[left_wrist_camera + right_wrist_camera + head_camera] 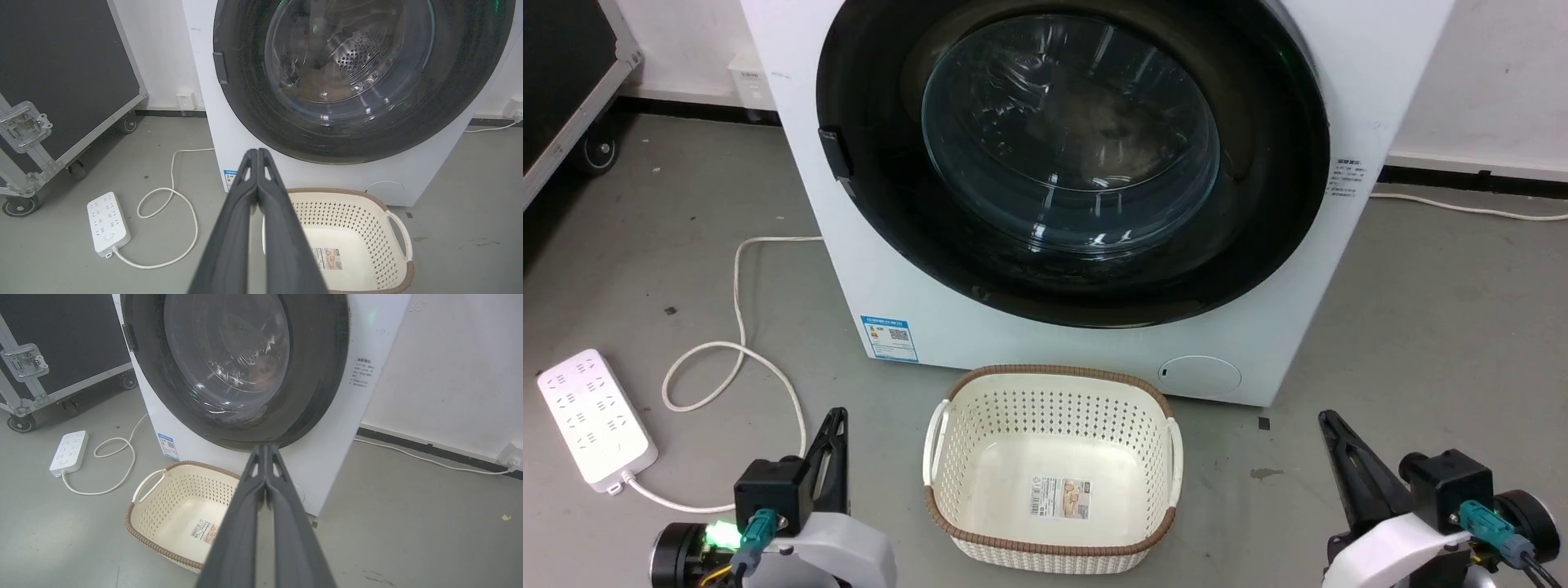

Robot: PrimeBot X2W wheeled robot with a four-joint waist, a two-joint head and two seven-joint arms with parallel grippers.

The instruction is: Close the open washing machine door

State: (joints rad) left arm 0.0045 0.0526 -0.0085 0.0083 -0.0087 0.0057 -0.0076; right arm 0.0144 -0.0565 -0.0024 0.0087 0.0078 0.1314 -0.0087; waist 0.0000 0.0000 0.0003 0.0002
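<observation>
- One large round black plastic washing machine door (1070, 147), bulging clear glass bowl at its centre, sitting flush in the front of the one boxy white washing machine (1045, 343). It reads as shut from all three views.
- One small black tab (835, 153) on the door's left rim.
- Two pincers, low in the head view: left pincer (836, 418) and right pincer (1328, 421). On each the long dark fingers are pressed together with nothing between them, and both are well short of the door.
- One cream perforated plastic basket (1054, 408) with a brown woven-look rim and two loop handles, on the grey floor just in front of the machine, between the two pincers. There is a paper label on its bottom.
- One white multi-socket power strip (592, 420) to the left, its white cable (739, 327) looping over the floor.
- A second white cable (1462, 208) along the right wall.
- One black flight case (61, 73) with metal edging and a butterfly latch; three casters counted in the left wrist view.
- The door's top is cut off in the head view.
- Through the glass, a perforated steel drum and possibly something brownish inside. Reflections make it hard to tell.
- One blue sticker (889, 337) and one round white cover (1199, 377) low on the machine's front.
</observation>
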